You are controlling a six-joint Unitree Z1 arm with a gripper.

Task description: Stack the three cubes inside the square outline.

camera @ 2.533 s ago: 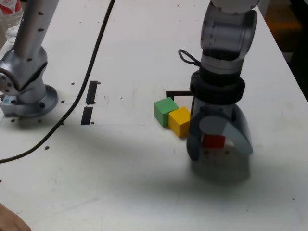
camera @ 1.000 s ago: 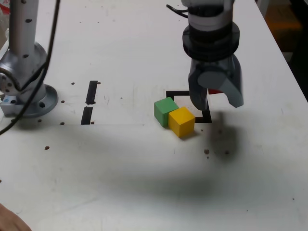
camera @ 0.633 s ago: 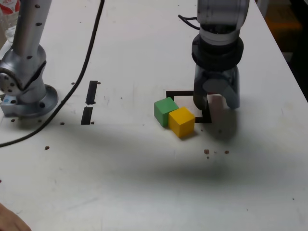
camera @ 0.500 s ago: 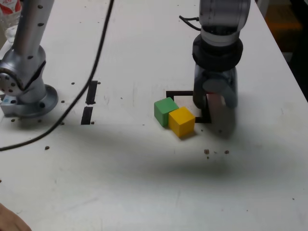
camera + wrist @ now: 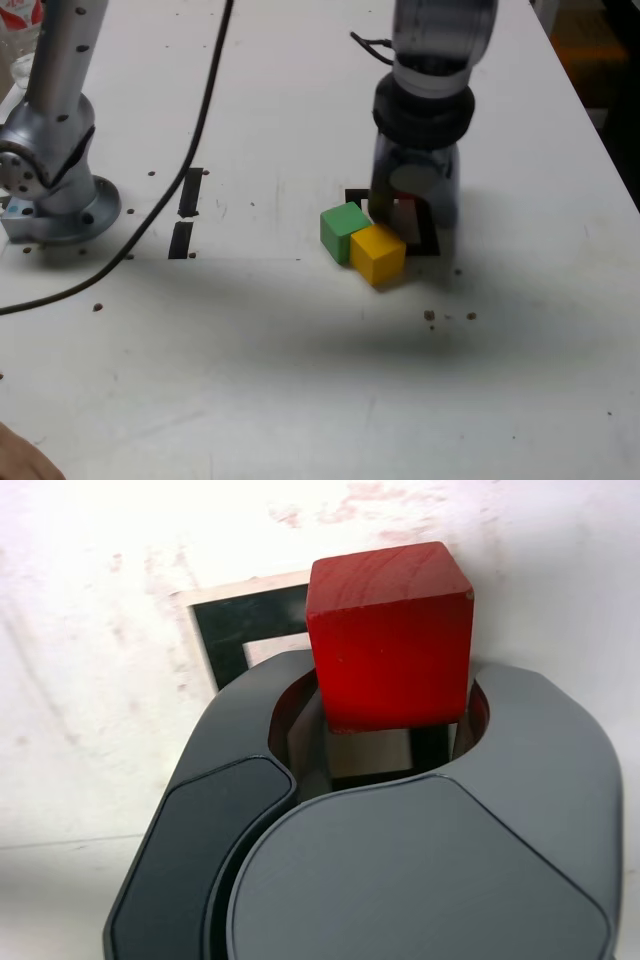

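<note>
Clamped on the red cube (image 5: 388,632), the hand (image 5: 415,195) hangs over the square outline (image 5: 428,243), mid-table toward the far edge. Nothing stacked yet: red not set down, green cube (image 5: 343,231) and yellow cube (image 5: 377,252) side by side and touching, on the table at the outline's edge. No long axis on a cube; red held slightly skewed to the tape lines, apparently just above the white centre.
</note>
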